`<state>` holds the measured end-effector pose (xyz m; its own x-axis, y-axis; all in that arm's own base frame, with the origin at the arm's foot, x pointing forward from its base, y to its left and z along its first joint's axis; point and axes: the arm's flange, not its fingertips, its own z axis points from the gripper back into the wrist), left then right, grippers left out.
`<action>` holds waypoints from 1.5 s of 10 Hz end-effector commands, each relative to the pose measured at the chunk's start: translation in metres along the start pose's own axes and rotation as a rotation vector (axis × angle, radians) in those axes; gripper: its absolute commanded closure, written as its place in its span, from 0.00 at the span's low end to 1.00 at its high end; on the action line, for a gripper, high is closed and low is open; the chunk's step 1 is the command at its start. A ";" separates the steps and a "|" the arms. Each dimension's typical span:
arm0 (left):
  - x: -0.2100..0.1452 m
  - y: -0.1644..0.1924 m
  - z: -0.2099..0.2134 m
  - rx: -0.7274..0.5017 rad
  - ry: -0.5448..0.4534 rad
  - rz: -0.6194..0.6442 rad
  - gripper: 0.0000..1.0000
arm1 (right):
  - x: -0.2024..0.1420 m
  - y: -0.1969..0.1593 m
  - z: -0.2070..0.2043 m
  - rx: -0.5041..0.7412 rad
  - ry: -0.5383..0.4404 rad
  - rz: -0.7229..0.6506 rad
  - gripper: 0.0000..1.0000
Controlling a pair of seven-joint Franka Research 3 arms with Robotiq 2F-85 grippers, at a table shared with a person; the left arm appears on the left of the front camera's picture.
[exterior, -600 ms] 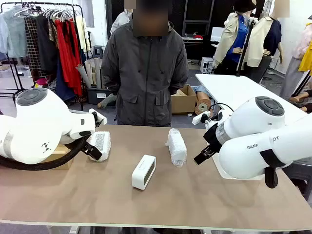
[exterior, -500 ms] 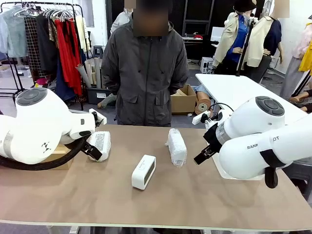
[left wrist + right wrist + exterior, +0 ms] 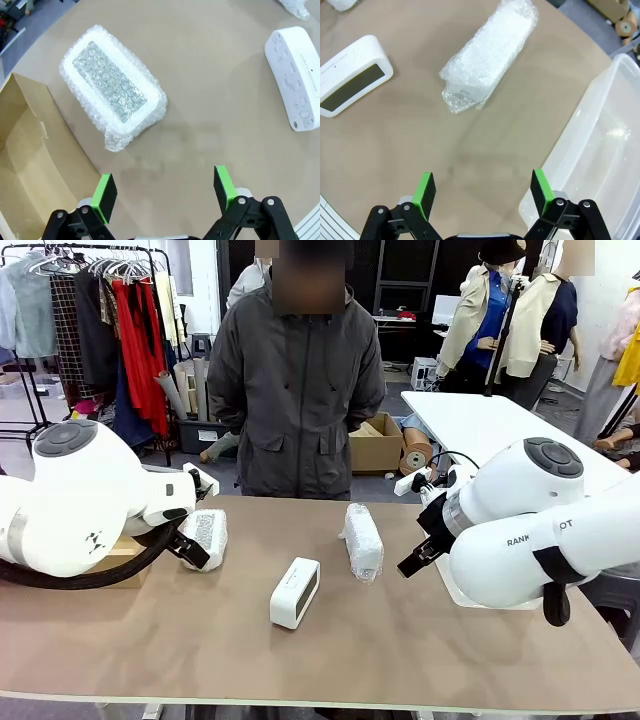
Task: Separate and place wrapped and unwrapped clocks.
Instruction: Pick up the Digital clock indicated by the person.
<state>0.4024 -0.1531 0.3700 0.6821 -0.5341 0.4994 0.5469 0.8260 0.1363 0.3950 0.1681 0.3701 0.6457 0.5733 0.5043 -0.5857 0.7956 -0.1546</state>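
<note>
Left pincer (image 3: 164, 185) hovers spread wide and empty above the worktop (image 3: 400, 640), left of the bare clock (image 3: 295, 592); right pincer (image 3: 482, 183) likewise, right of it. Two wrapped clocks (image 3: 203, 537) (image 3: 363, 540), one bare.

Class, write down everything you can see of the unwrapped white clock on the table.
The bare white clock is a smooth, rounded-rectangular block, seemingly hard plastic, unwrapped. One broad face carries a dark grey display; the opposite white face shows fine print and small holes. It seems to stand on a long edge near the middle of the brown table, turned at an angle, display toward the robot's right. Only the table touches it; the wrapped clock nearby sits apart.
</note>
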 end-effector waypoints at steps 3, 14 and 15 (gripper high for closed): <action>0.000 0.001 0.000 0.000 0.000 0.002 0.00 | 0.000 0.000 0.000 0.000 -0.001 0.000 0.00; 0.000 0.001 0.000 0.000 0.000 0.002 0.00 | 0.000 0.000 0.000 0.000 -0.001 0.000 0.00; 0.000 0.001 0.000 0.000 0.000 0.002 0.00 | 0.000 0.000 0.000 0.000 -0.001 0.000 0.00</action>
<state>0.4024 -0.1531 0.3700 0.6822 -0.5340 0.4994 0.5469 0.8261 0.1363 0.3950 0.1681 0.3700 0.6458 0.5734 0.5041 -0.5857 0.7956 -0.1546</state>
